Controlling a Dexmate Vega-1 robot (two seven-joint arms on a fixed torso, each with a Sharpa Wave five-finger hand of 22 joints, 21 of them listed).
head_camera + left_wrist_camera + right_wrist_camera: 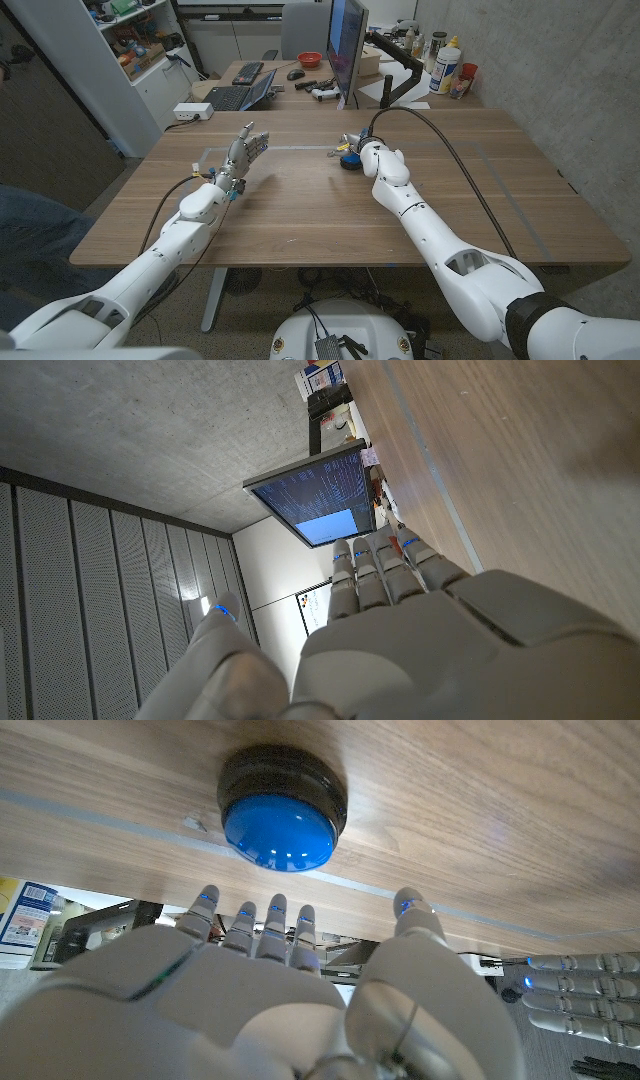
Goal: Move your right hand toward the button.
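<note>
The button [280,810] is a blue dome on a round black base, standing on the wooden table [300,210] at its far middle. In the head view the button [349,161] peeks out just beneath my right hand [351,147], which hovers right at it. The right hand [270,985] holds nothing, and its fingers reach out straight with their tips just short of the dome. My left hand [243,150] is raised over the table's left half with its fingers spread, well to the left of the button. The left hand [400,620] is empty too.
A monitor [347,45] on a black arm [392,80] stands past the table's far edge. On either side of it lie a laptop [240,95], a keyboard [247,72] and bottles [446,65]. A black cable [450,150] runs from my right wrist across the table's right half.
</note>
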